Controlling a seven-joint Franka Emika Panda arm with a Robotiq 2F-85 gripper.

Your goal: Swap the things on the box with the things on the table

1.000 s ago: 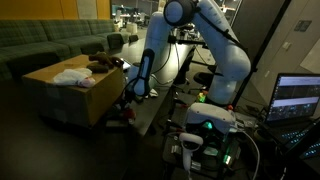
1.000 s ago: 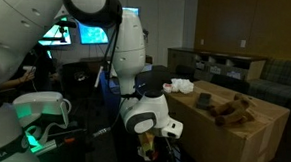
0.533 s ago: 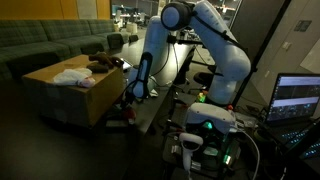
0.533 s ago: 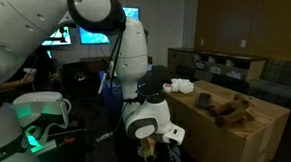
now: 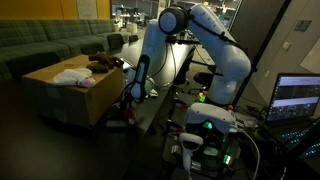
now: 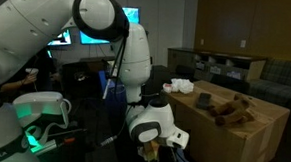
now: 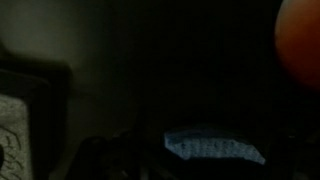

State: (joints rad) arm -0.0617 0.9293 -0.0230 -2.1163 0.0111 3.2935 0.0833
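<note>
A cardboard box [image 5: 72, 90] shows in both exterior views [image 6: 233, 136]. A white cloth [image 5: 72, 76] and a brown plush thing [image 5: 103, 65] lie on it; they also show in an exterior view as the cloth [image 6: 180, 86] and the plush [image 6: 230, 111]. My gripper [image 5: 127, 102] hangs low beside the box's near side, below its top [image 6: 155, 152]. Its jaws stand fully open. The wrist view is nearly black, with a pale blue-grey object [image 7: 214, 146] below and an orange shape [image 7: 300, 40] at the upper right.
A small reddish item [image 5: 120, 116] lies low by the box's corner. Monitors [image 5: 298, 98] and a green-lit unit [image 5: 208, 128] stand at the robot's base. A sofa [image 5: 50, 45] stands behind the box. A shelf with items [image 6: 221, 65] lines the far wall.
The arm has sunk lower beside the box and the wrist has moved down a little. The cloth and the plush on the box have not moved.
</note>
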